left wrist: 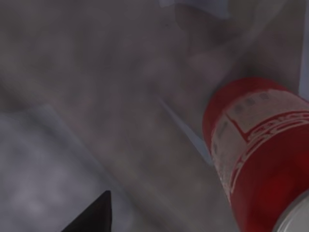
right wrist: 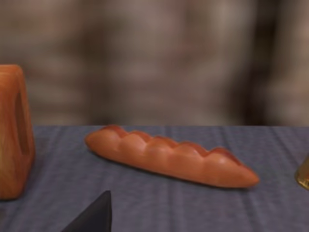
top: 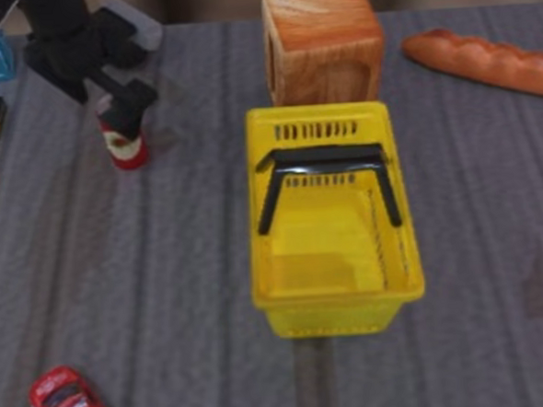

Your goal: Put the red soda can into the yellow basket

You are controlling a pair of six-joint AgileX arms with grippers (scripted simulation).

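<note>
Grey table (top: 192, 264): red soda can (top: 128, 146) upright, white-labelled.

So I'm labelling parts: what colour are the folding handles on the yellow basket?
Black, clearest in the top view: the folding handles lie across the rectangular yellow plastic basket.

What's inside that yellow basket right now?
Nothing shows inside the yellow basket: only its bare yellow floor. Its black handles fold across the top and cover a strip. The red soda can stands outside, under the left pincer.
</note>
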